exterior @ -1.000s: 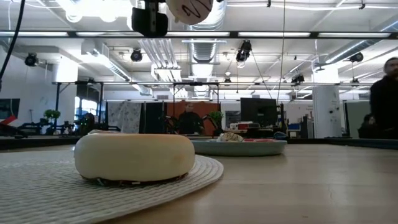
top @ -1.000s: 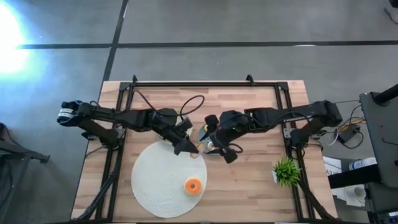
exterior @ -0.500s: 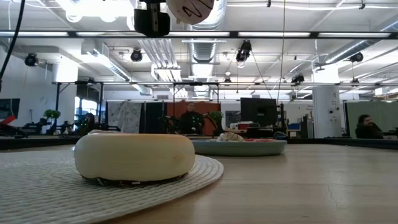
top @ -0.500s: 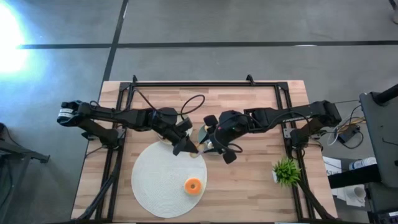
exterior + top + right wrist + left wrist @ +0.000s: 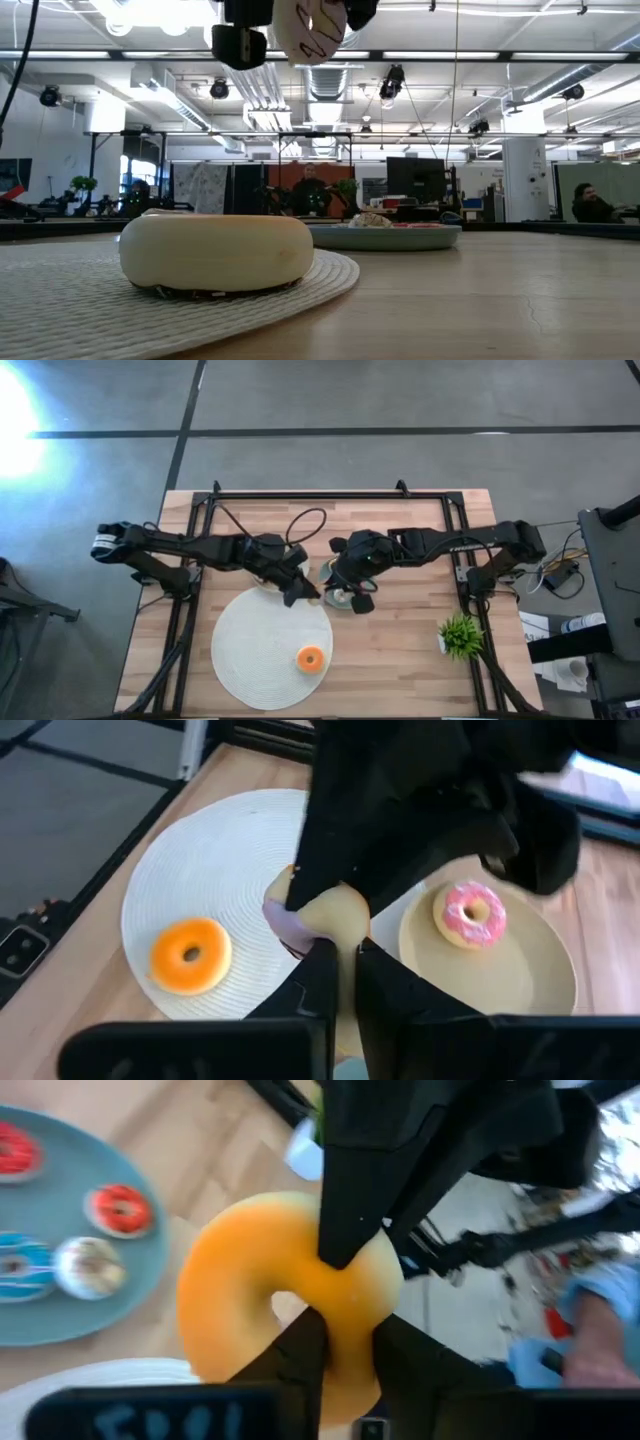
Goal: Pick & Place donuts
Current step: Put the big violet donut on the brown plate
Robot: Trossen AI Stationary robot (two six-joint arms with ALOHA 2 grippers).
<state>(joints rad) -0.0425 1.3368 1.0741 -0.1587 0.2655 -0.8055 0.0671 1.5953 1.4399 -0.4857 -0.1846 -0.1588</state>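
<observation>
At this moment I have both arms meeting above the middle of the table (image 5: 420,650), at the far edge of the white mat (image 5: 250,650). The left gripper (image 5: 300,590) and the right gripper (image 5: 352,595) are both clamped on the same ring, the held donut (image 5: 240,1280), which hangs in the air between them. In the left wrist view the left arm's fingers (image 5: 300,1355) are drawn narrow on the near side of the ring, one through the hole, while a dark finger of the other arm bites the ring from the opposite side. In the right wrist view the right gripper's own fingers (image 5: 322,982) sit close together, pinching the ring's tan edge. The low view shows the held donut well above the table surface, pale with dark streaks on its face. A second item, the orange donut (image 5: 312,658), lies flat on the white mat, toward its near right edge and well apart from both grippers. The pink donut (image 5: 470,915) lies on the cream plate (image 5: 520,980), just beside the mat. On the teal plate (image 5: 60,1320) lie tiny donuts — a red tiny donut (image 5: 120,1210) and a whitish tiny donut (image 5: 88,1265) are distinguishable. A small green plant (image 5: 460,632) stands near the table's right edge. Beyond the table, a seated person (image 5: 590,205) is visible in the room.
</observation>
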